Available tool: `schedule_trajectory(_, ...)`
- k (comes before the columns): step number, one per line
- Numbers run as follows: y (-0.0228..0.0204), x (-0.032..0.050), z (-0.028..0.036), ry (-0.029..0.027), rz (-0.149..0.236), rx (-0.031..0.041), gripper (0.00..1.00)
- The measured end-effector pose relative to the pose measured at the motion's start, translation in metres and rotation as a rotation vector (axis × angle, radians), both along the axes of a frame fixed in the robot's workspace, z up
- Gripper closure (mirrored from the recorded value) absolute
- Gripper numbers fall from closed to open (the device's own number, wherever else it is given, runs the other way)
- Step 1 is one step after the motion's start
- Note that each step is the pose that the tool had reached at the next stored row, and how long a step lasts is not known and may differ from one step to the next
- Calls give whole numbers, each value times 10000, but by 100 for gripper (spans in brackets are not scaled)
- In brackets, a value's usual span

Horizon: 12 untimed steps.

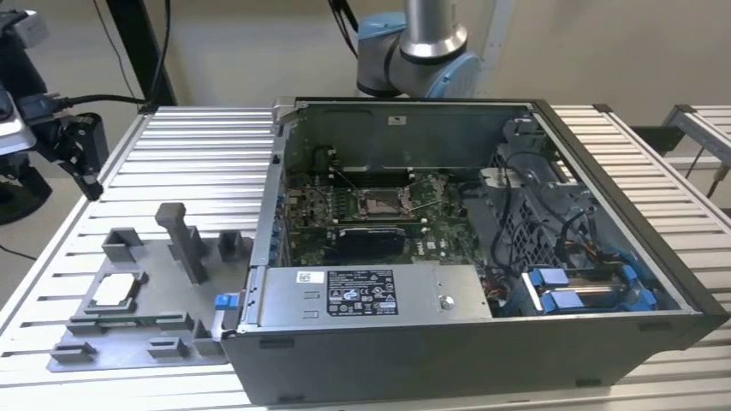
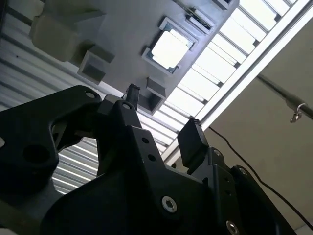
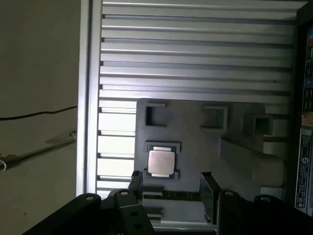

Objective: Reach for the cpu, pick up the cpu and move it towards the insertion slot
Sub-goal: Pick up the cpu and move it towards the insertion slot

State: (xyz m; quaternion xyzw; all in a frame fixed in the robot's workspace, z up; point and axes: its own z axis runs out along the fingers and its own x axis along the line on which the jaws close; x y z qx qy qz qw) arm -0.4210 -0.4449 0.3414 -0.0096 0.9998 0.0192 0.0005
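Reaching for the cpu in its fixture, at eight o'clock from the slot, the open, empty gripper should centre astride it before descending.

The cpu has a smooth, pale metal top with a soft sheen. The fixture plate looks like matt grey plastic. The table is ribbed bare metal. The gripper is matt black. The insertion slot has a shiny metal frame.
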Motion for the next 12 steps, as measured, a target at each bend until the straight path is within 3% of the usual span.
schedule_trajectory(2, -24, -1, -35, 3, 0, -2, 0)
schedule_trajectory(7, -141, -1, -126, 1, 0, 2, 0)
schedule_trajectory(12, -230, 0, -219, -1, 0, 4, 0)
